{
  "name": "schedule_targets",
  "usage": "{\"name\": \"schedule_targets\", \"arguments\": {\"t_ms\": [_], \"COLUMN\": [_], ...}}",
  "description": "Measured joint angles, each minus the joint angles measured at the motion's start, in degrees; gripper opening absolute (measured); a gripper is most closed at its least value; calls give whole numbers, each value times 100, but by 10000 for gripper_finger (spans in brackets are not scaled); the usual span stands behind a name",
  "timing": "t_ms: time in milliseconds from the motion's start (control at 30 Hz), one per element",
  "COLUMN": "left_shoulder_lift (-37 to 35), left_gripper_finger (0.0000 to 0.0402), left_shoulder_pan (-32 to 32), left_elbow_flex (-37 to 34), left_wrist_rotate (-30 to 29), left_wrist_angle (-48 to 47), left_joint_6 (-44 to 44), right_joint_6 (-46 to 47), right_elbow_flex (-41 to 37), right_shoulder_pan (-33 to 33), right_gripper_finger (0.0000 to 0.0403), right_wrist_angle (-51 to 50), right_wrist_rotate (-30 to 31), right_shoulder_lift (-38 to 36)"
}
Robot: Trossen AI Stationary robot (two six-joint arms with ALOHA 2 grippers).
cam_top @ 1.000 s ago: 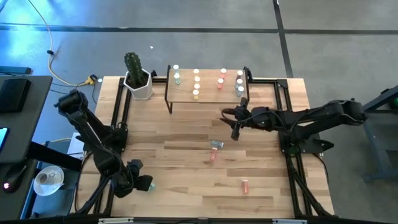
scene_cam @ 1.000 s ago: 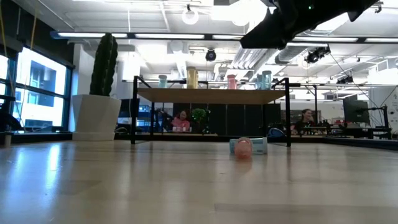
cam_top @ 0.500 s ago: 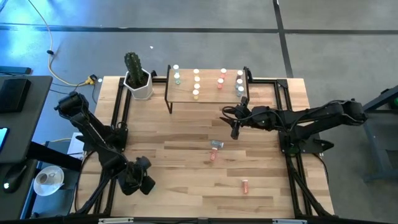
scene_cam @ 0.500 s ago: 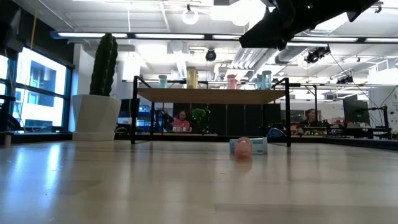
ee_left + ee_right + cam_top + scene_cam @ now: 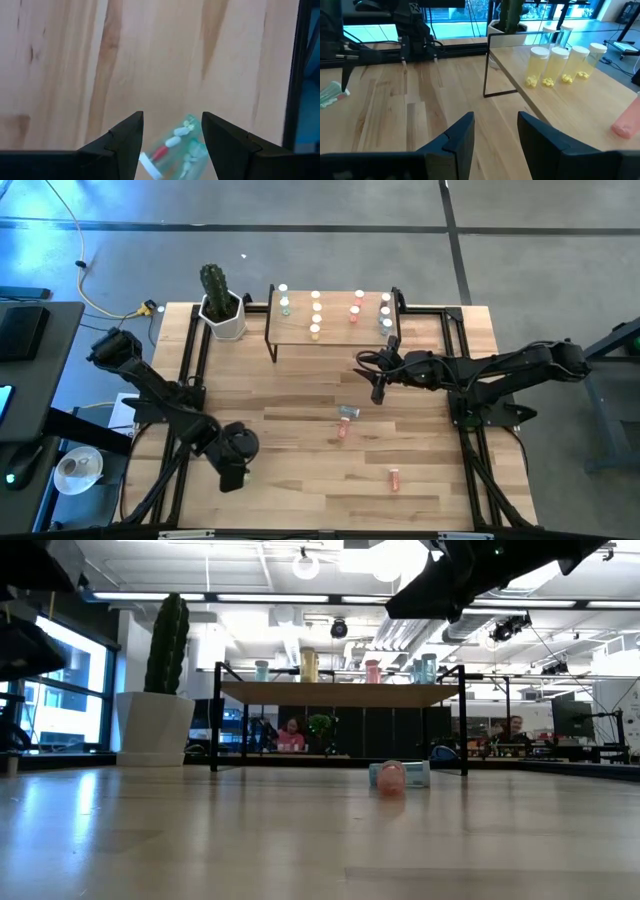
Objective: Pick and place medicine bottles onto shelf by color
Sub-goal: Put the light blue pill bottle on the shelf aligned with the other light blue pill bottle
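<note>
**Left arm hovers over a teal bottle**

The left end effector (image 5: pixel 172 145) is part open above a teal bottle (image 5: pixel 175 150) at the desk's (image 5: pixel 300 440) seven o'clock. Grip it, then keep it level toward the shelf (image 5: pixel 335 330) at twelve. The right end effector (image 5: pixel 495 135) hangs spread, empty.

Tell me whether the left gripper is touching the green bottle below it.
Not touching. The left wrist view shows the green medicine bottle lying on the table beyond the left gripper's fingers.

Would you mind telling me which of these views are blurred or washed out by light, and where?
Left wrist view: the green-tinted clear bottle beyond the left pincer fingers is motion-smeared. Low view: bright ceiling lights leave the dark right arm a silhouette. High view: blue glare at the left edge. Right wrist view: the pink bottle is soft.
</note>
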Motion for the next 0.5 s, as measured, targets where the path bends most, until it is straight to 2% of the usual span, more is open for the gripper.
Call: {"name": "schedule_targets", "arguments": {"t_ms": [133, 500], "left_shoulder_lift": [2, 484], "left_gripper_finger": [193, 193], "left_shoulder_pan": [21, -138], "left_elbow_flex": [0, 6], "left_wrist_rotate": [2, 135], "left_wrist_angle": [-4, -125], "left_joint_6": [535, 971], "right_joint_6": [130, 344], "right_elbow_flex": [0, 0], "right_shoulder_pan": [0, 0], "right_gripper_finger": [142, 142], "right_wrist_angle": [-54, -145], "right_wrist_rotate": [-1, -1], "right_shoulder_lift": [2, 4]}}
